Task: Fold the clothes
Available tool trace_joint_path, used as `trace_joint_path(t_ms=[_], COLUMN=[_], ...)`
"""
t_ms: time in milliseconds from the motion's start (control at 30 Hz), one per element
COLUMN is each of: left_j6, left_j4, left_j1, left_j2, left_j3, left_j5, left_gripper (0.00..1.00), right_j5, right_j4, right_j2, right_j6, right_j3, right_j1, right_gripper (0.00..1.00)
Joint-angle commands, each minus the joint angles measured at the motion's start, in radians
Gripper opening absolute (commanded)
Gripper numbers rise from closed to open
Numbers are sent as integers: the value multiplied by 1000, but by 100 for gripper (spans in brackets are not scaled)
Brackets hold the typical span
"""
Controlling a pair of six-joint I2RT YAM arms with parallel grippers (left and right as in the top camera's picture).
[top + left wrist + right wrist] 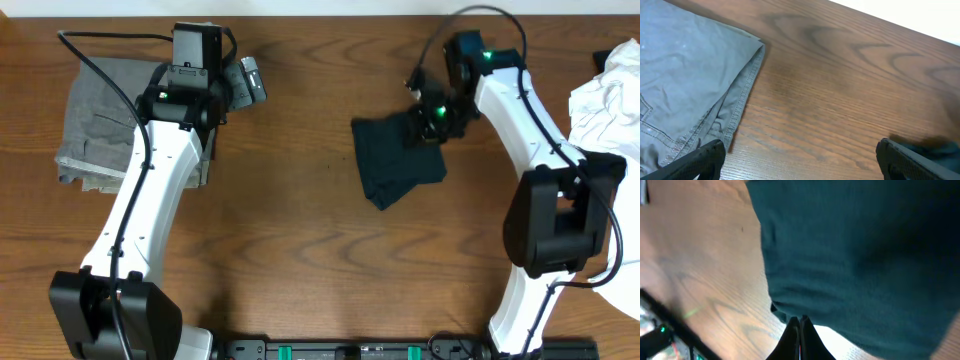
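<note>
table (300,260): bare brown wood nearest me, with the clothes spread well apart on it, so that each piece can be handled alone, i'd say.
dark t-shirt (398,160): lies about mid-table, a little to the robot's right, already a small, skewed rectangle. it looks partly folded to me, with one corner pointing at the front edge.
right gripper (800,326): its jaws are pressed together at the shirt's far right corner. a corner is the sensible place to take hold for turning a flap over. whether any cloth is caught between the tips, i cannot tell.
left gripper (252,80): jaws spread wide, holding nothing, hanging over bare wood just beside the trousers. it seems parked out of the way while the other arm works.
grey trousers (100,120): a flat bundle at the far left, partly under the left arm. they look set aside.
white garment (605,100): a crumpled heap at the far right edge, unfolded and waiting, by my guess.
overhead view: only this one gives the whole layout, all three garments and both arms together.
right wrist view: only here do the closed tips show against the shirt's hem. the cloth fills most of the frame.
left wrist view: it alone shows the trousers' stitched hem up close, with the two black fingers (707,159) wide apart at the bottom corners.
</note>
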Motion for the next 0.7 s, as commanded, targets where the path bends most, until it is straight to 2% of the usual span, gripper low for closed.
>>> trace_joint_path(t_ms=[0, 333, 500, 667], left_j6=[-2, -2, -2, -2], left_j4=[-3, -3, -3, -3], left_j1=[2, 2, 2, 2], left_j2=[7, 7, 7, 7], left_j3=[3, 3, 3, 3], left_j5=[-12, -12, -12, -12], left_gripper=[98, 98, 98, 98], right_j5=[-116, -115, -141, -283], right_j4=[51, 456, 429, 352], right_j2=[-11, -11, -21, -82], right_j6=[-90, -85, -87, -105], right_j3=[-101, -424, -419, -332], right_j1=[-40, -86, -85, -84], right_gripper=[1, 1, 1, 1])
